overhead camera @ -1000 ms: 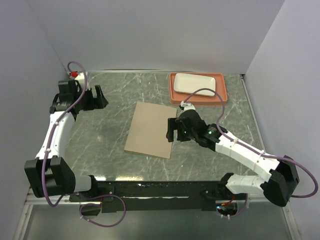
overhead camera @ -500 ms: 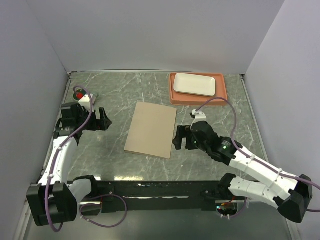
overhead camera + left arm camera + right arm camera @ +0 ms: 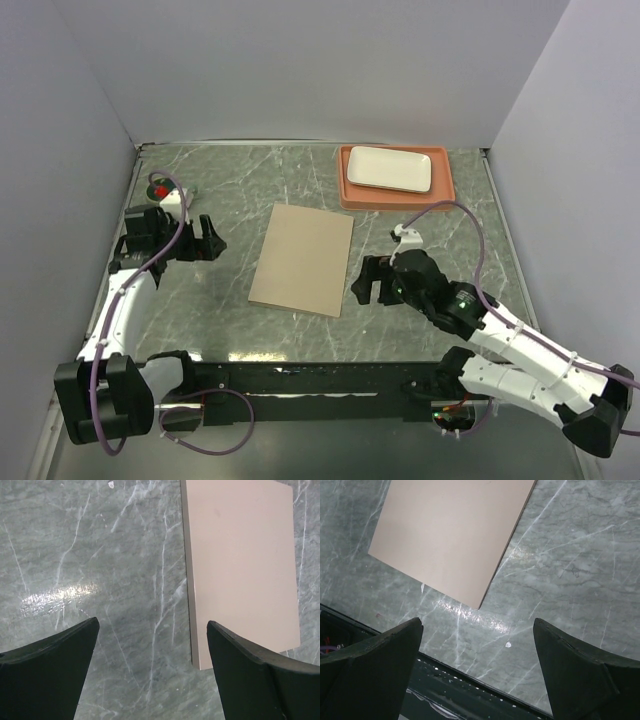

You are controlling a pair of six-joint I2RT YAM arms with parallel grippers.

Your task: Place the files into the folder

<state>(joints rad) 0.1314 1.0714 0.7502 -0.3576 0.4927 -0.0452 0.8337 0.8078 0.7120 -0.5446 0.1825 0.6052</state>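
Note:
The tan-brown folder (image 3: pixel 303 259) lies shut and flat in the middle of the table; it also shows in the left wrist view (image 3: pixel 239 565) and the right wrist view (image 3: pixel 451 535). No paper sheets show in any view; the files are hidden or out of view. My left gripper (image 3: pixel 205 240) is open and empty, to the left of the folder and apart from it. My right gripper (image 3: pixel 364 285) is open and empty, just off the folder's right near corner.
A salmon-orange tray (image 3: pixel 446 184) with a white rectangular plate (image 3: pixel 390 168) stands at the back right. A small red plug shows at the far left on the left wrist camera's cable. Grey walls close in the table. The black rail (image 3: pixel 320 378) runs along the near edge.
The right gripper has drawn back from the folder's right edge toward the near side. The left arm swung down from the back left corner and now rests left of the folder.

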